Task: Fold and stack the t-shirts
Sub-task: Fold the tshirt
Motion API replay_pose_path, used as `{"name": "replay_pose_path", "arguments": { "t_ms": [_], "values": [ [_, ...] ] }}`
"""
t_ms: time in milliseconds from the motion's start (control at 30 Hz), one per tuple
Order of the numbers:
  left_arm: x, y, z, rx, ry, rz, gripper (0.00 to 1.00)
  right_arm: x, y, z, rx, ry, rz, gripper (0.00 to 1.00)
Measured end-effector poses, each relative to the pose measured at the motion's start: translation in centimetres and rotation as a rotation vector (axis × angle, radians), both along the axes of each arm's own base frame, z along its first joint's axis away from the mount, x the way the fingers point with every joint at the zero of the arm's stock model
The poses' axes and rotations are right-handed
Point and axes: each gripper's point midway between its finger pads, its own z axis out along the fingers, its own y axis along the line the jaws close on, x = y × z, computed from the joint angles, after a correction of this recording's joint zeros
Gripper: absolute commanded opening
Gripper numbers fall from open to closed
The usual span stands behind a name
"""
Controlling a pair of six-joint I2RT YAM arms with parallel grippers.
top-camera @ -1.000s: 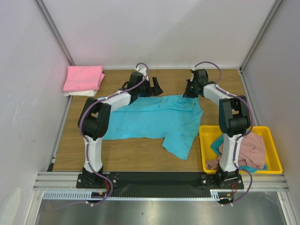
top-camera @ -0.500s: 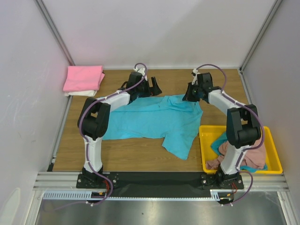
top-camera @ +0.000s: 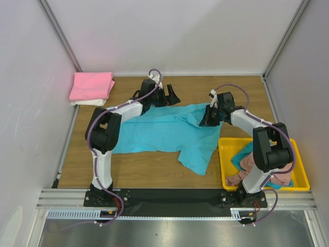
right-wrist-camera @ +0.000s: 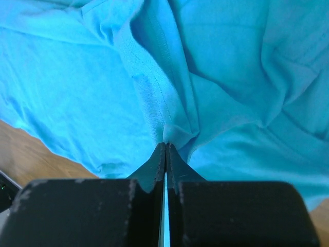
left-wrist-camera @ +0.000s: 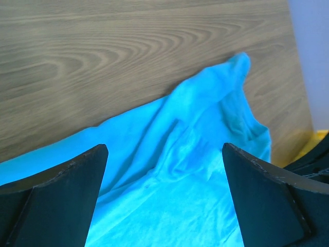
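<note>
A turquoise t-shirt (top-camera: 164,135) lies spread and rumpled on the wooden table. My left gripper (top-camera: 168,95) is open at the shirt's far edge, its fingers (left-wrist-camera: 61,193) standing wide apart above the cloth (left-wrist-camera: 175,190). My right gripper (top-camera: 203,119) is shut on a pinched fold of the shirt (right-wrist-camera: 177,133) near its far right part, and the cloth bunches at the fingertips (right-wrist-camera: 165,145). A folded pink shirt (top-camera: 92,85) lies on a folded cream one (top-camera: 87,102) at the far left corner.
A yellow bin (top-camera: 262,184) at the near right holds crumpled pink and teal clothes (top-camera: 271,165). White walls enclose the table on three sides. Bare wood (top-camera: 128,167) lies between the shirt and the arm bases.
My right gripper has moved toward me from the far edge, dragging the shirt's far right part with it. My left gripper has stayed in place.
</note>
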Motion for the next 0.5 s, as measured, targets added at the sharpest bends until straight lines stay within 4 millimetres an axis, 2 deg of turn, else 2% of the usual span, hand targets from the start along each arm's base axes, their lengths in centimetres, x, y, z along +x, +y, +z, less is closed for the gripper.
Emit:
{"name": "replay_pose_path", "arguments": {
  "t_ms": [233, 500],
  "values": [
    [-1.1, -2.7, 1.4, -0.081, -0.048, -0.126, 0.99, -1.7, -0.2, 0.2, 0.001, 0.017, 0.027, 0.00],
    [-3.8, -6.1, -0.7, -0.094, -0.015, -0.237, 0.99, -4.0, -0.3, -1.4, -0.007, 0.090, 0.063, 0.00]
  ]
}}
